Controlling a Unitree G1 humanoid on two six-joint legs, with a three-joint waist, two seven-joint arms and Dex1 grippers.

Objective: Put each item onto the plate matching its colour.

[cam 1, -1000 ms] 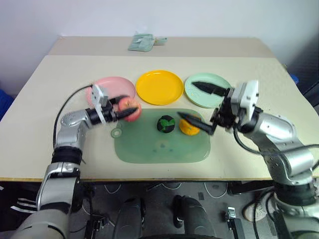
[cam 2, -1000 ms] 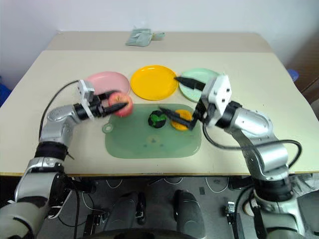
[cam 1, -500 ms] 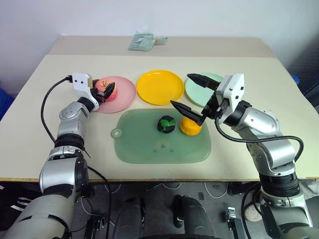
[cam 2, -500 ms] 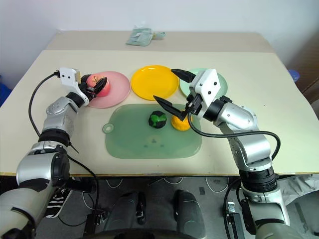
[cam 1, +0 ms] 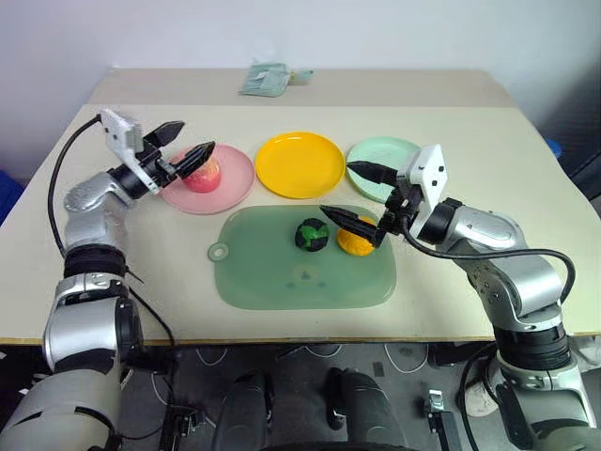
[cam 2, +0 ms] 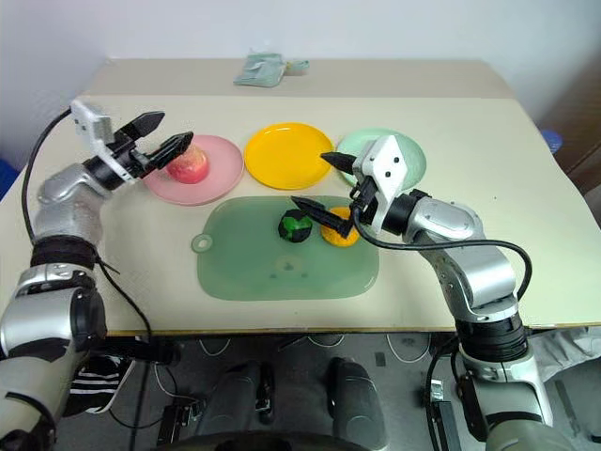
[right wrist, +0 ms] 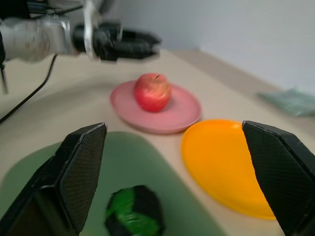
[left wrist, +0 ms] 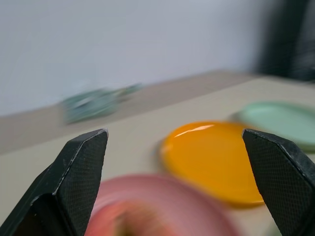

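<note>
- red apple (cam 2: 187,165) sits on the pink plate (cam 2: 218,185), upright, stem up; nothing gripping it
- left gripper (cam 2: 161,138) spread wide, empty, hanging above the plate's outer edge; apple just past its fingertips, lower finger tip close over the apple's top, contact can't be told
- in the left wrist view the apple (left wrist: 129,221) lies low between the two fingers, pink plate (left wrist: 197,199) under it, yellow plate (left wrist: 216,157) beyond
- orange fruit (cam 1: 356,239) on the green mat (cam 1: 282,272), just below the right gripper's (cam 1: 349,191) lower finger in the head views; lower finger crosses just in front of it, touching or not can't be told
- right gripper released, fingers wide apart, holding nothing; upper finger tip over the near edge of the mint plate (cam 1: 394,153)
- dark green-black ball (cam 1: 312,235) on the mat, just beside the orange fruit, just off the right gripper's lower fingertip
- yellow plate (cam 1: 300,164) empty, between pink and mint plates, ahead of both grippers
- pale green cloth (cam 1: 268,79) at the table's (cam 1: 526,169) far edge, well apart from both grippers
</note>
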